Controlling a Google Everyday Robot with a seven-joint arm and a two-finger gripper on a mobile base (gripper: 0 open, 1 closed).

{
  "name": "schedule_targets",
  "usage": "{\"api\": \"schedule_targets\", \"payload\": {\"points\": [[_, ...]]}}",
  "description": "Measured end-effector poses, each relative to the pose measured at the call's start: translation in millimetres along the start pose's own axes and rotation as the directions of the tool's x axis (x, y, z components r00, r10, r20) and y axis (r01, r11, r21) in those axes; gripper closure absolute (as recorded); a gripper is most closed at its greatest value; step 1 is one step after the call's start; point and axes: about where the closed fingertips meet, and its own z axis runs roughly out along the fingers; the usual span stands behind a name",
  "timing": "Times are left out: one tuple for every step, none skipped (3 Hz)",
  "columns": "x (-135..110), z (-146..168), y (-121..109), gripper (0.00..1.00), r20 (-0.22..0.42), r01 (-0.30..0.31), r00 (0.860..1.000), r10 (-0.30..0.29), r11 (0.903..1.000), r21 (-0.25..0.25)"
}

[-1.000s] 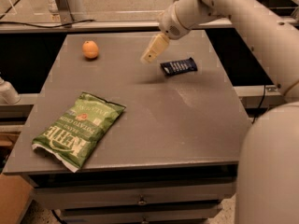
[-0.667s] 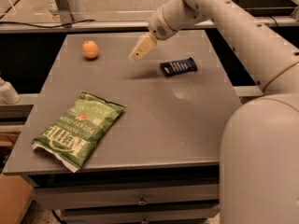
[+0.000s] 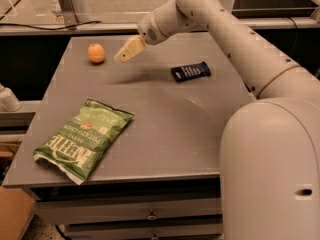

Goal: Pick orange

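While the orange (image 3: 96, 53) is sitting near the far left corner of the table (image 3: 165, 119), the gripper (image 3: 129, 50) is hovering just beside it, not touching; whether it is spread or closed, I cannot tell. 1 green chip bag (image 3: 82, 138) is lying front left, and 1 dark bar (image 3: 190, 71) is lying farther right.
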Motion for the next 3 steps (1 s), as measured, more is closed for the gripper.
{"api": "schedule_targets", "payload": {"points": [[-24.8,21.1,20.6,0.00,0.071,0.026,0.997,-0.021,0.9977,-0.062],[-39.3,38.2,38.5,0.00,0.109,0.086,0.991,-0.075,0.9915,-0.098],[-36.2,53.6,47.6,0.00,0.100,0.130,0.988,-0.119,0.9855,-0.109]]}}
